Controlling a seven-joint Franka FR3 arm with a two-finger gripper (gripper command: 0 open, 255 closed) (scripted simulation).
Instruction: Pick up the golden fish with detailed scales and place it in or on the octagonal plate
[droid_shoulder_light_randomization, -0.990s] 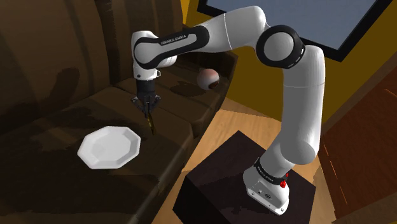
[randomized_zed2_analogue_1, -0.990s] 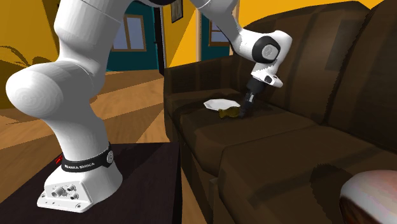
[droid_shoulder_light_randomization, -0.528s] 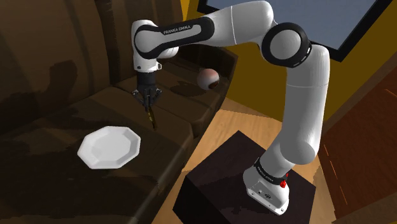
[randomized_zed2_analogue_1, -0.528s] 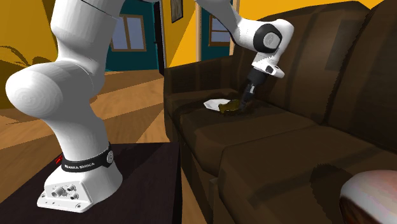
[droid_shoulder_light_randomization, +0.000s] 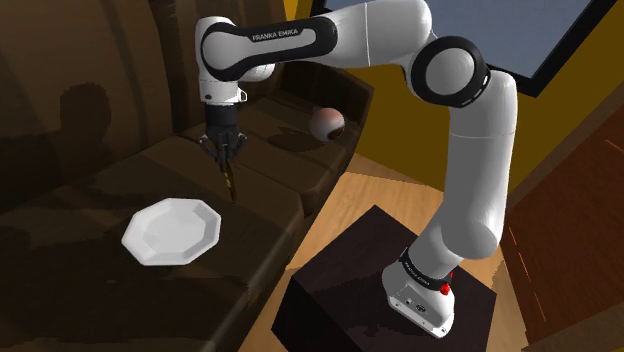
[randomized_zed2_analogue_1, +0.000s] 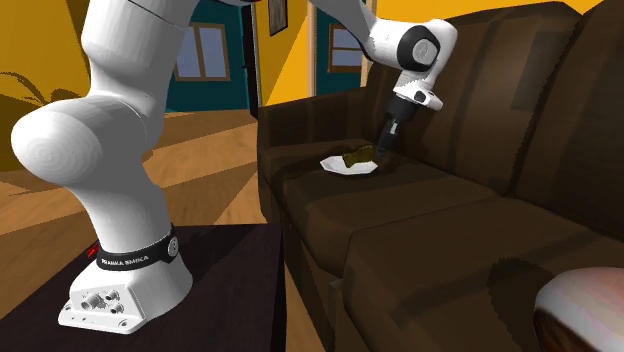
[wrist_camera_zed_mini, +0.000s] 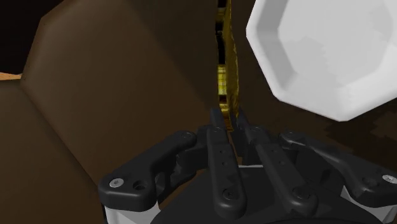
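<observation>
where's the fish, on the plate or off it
Off it: the fish hangs clasped in the pincer, above the sofa seat beside the plate.

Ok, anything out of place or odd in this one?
Nothing spilled or damaged. The only oddity is the setting: the white octagonal plate lies on a brown sofa seat, not a table. The golden fish hangs edge-on from the shut gripper, beside the plate.

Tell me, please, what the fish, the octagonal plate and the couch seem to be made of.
The fish looks like glossy gold metal with banded scales, though perhaps paint. The plate is plain white, smooth, matte: ceramic or plastic, unclear. The couch is dark brown and smooth, perhaps leather; no weave shows.
</observation>
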